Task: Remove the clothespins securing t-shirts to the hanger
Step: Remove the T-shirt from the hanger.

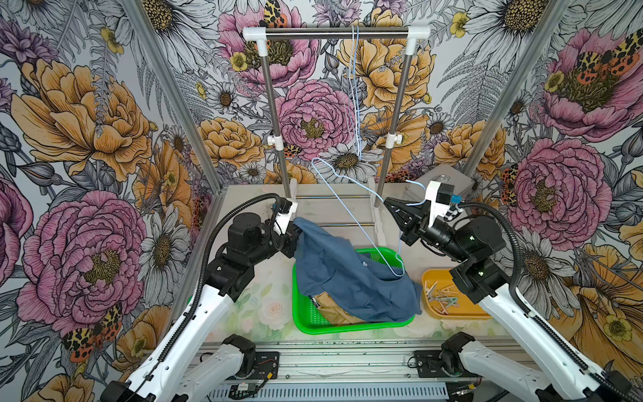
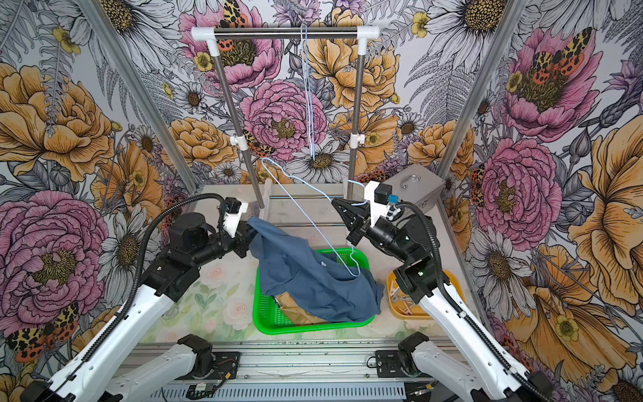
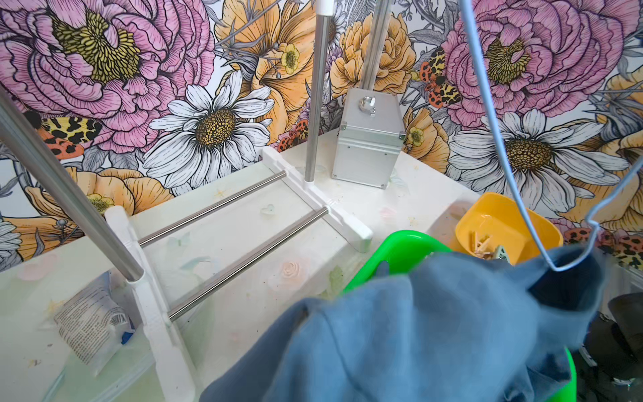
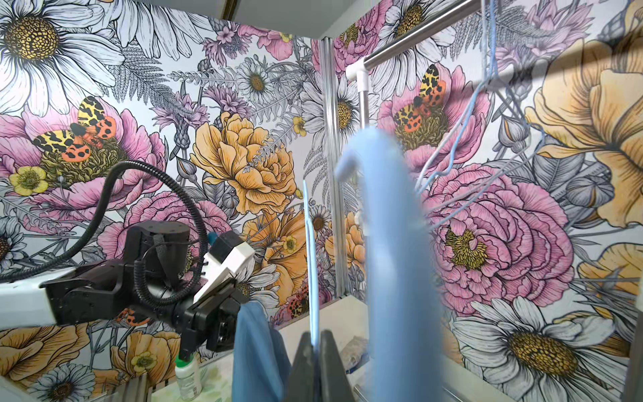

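Left of the basket, the left gripper is clamped on a raised corner of the slate-blue cloth t-shirt, which sags over the green plastic mesh basket. The thin light-blue wire hanger hooks into the shirt's right side, and the right gripper pinches that wire, jaws closed. The pastel plastic clothespins lie in the yellow bowl, far right. Unpinning looks finished here. Next, the shirt must slip free of the hanger.
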Action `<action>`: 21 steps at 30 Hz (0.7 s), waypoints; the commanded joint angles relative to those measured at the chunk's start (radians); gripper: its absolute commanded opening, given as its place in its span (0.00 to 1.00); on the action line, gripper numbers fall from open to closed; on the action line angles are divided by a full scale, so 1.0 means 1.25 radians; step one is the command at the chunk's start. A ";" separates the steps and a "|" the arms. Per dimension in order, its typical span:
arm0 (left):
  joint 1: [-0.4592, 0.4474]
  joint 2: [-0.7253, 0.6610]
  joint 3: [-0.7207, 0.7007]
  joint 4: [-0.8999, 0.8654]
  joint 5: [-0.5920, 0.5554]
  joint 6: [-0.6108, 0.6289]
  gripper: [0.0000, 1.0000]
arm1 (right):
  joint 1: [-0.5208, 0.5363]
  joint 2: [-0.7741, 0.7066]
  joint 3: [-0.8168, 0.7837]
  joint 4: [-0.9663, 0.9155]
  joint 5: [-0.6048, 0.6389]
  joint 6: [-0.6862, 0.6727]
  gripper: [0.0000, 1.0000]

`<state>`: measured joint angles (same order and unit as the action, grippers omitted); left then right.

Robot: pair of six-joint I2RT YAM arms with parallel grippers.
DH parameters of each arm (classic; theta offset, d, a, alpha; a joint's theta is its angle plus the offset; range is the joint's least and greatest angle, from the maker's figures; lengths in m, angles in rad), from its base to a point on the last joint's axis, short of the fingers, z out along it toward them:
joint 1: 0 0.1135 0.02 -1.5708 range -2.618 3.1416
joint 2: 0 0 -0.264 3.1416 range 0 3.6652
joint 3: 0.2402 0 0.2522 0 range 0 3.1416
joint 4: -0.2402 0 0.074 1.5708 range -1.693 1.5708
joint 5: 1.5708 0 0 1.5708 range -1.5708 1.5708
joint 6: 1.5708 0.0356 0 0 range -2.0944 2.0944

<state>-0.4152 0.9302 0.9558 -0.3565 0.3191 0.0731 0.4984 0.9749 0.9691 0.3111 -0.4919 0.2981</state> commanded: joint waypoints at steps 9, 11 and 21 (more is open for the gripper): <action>-0.016 -0.055 0.001 -0.010 -0.125 -0.043 0.00 | 0.063 0.031 0.113 0.125 0.136 -0.075 0.00; 0.054 -0.074 0.017 -0.019 -0.170 -0.079 0.00 | 0.062 -0.007 0.108 0.088 0.146 -0.097 0.00; 0.170 -0.107 0.023 0.028 -0.046 -0.157 0.00 | 0.052 -0.123 0.066 -0.026 0.189 -0.145 0.00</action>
<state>-0.1230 0.8005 0.9638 -0.3519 0.2367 -0.1246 0.5713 0.8303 1.0691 0.3149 -0.2893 0.1463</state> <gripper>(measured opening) 0.045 0.062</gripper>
